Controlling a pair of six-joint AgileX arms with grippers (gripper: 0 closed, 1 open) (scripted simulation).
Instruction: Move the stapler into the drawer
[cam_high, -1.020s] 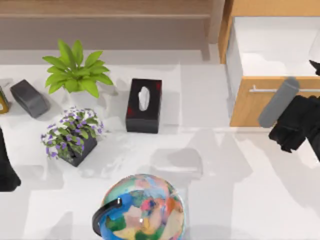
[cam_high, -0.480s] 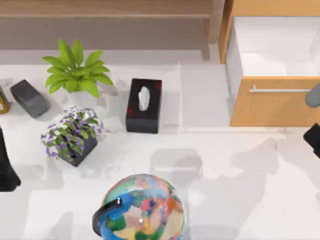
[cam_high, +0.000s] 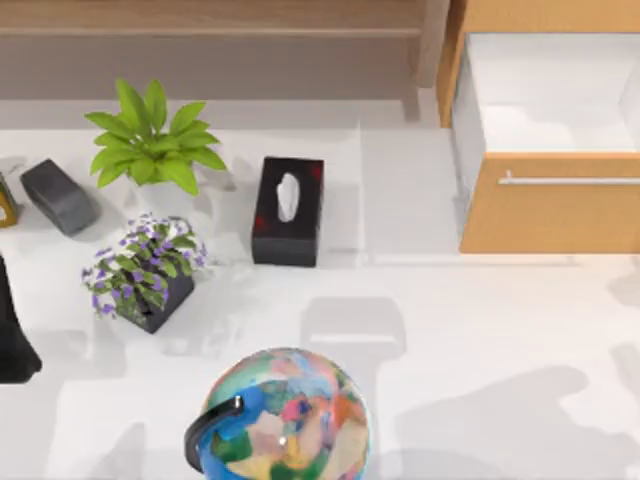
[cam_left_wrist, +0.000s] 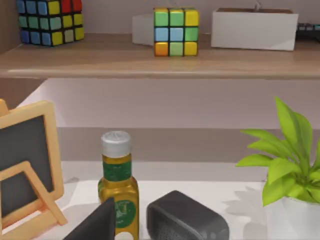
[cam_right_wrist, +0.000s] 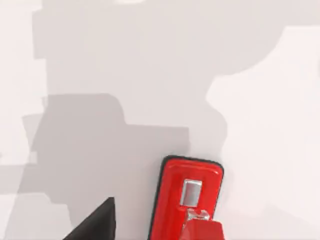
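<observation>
The drawer (cam_high: 545, 215) stands pulled open at the table's back right, with a light wood front, a thin silver bar handle (cam_high: 568, 181) and a white inside. The stapler (cam_right_wrist: 189, 200), red on a black base, lies on the white table in the right wrist view. A dark part of my right gripper (cam_right_wrist: 95, 224) sits close beside it, apart from it. My left arm (cam_high: 10, 335) is parked at the table's left edge, and a dark part of its gripper (cam_left_wrist: 95, 226) shows in the left wrist view.
A black tissue box (cam_high: 288, 210) stands mid-table, with a green plant (cam_high: 150, 140), a purple flower pot (cam_high: 145, 272) and a dark grey box (cam_high: 58, 195) to its left. A colourful globe (cam_high: 285, 420) sits at the front. An oil bottle (cam_left_wrist: 118, 190) and a small chalkboard (cam_left_wrist: 25, 170) are at the far left.
My right arm, which hung in front of the drawer's wood front, has drawn away to the right and out of the top view. Nothing else has moved.
</observation>
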